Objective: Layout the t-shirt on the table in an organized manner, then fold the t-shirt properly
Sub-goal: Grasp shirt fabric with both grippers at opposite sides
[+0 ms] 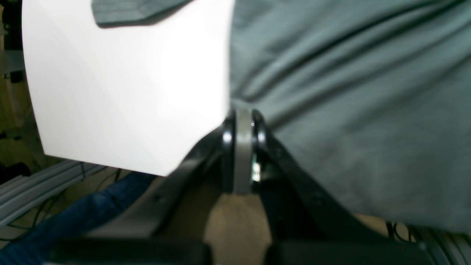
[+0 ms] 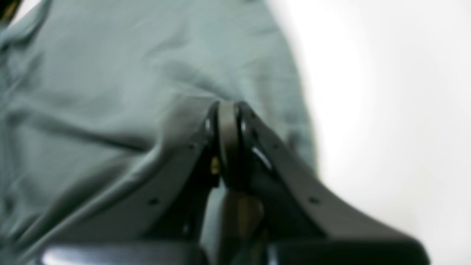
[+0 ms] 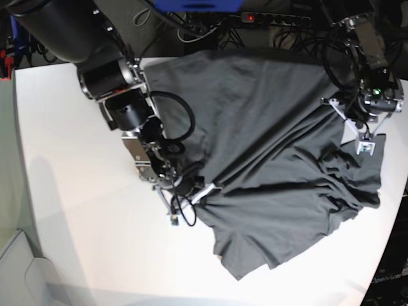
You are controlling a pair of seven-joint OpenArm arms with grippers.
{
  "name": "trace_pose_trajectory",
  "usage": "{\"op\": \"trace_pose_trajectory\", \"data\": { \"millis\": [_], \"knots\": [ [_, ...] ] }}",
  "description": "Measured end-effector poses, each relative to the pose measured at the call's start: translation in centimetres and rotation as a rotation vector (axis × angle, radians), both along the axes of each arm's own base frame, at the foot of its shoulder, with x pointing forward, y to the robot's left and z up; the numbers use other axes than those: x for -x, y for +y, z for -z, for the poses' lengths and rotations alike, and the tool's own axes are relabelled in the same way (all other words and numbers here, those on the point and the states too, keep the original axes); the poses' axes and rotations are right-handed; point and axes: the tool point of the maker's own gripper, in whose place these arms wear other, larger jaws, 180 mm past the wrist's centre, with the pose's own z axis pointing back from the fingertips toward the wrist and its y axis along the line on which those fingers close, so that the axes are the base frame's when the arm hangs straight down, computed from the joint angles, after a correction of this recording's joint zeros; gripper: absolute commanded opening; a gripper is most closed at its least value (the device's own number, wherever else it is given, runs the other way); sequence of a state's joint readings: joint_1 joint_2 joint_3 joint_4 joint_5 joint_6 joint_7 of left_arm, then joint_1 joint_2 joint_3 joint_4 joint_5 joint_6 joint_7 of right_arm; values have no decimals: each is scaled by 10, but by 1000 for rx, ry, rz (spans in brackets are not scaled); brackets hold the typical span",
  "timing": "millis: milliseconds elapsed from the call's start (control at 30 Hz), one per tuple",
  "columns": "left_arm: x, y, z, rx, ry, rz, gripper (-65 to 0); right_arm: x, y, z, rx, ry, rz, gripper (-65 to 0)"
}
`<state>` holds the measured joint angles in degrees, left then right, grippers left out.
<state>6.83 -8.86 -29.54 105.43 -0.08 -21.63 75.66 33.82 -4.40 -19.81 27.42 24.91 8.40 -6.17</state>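
The dark grey t-shirt lies rumpled across the right half of the white table, its lower part bunched in folds. My right gripper is at the shirt's left edge and is shut on the cloth. In the right wrist view the closed gripper pinches the t-shirt, with bare table to the right. My left gripper is at the shirt's right edge near the table's side. In the left wrist view the closed gripper pinches the t-shirt beside the table.
Past the table's edge the left wrist view shows a leg in blue jeans, aluminium rails and cables on the floor. A power strip and cables lie behind the table's far edge.
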Motion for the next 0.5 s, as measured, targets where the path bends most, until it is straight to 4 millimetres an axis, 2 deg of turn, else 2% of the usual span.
{"op": "trace_pose_trajectory", "data": {
  "millis": [100,267,333,400,500],
  "knots": [
    [0,0,0,0,-1,0,-646,-12,-45,1,81,-42,120,-650],
    [0,-2,1,6,-2,-1,-646,-19,-114,2,216,-54,270,-650],
    [-1,-10,4,28,-4,-5,-646,-18,-127,3,240,-55,288,-650],
    [-3,-23,8,62,-8,-1,-646,-16,-130,4,246,-70,294,-650],
    [-12,-56,12,180,-41,5,-646,-14,-131,7,249,-75,299,-650]
  ]
}}
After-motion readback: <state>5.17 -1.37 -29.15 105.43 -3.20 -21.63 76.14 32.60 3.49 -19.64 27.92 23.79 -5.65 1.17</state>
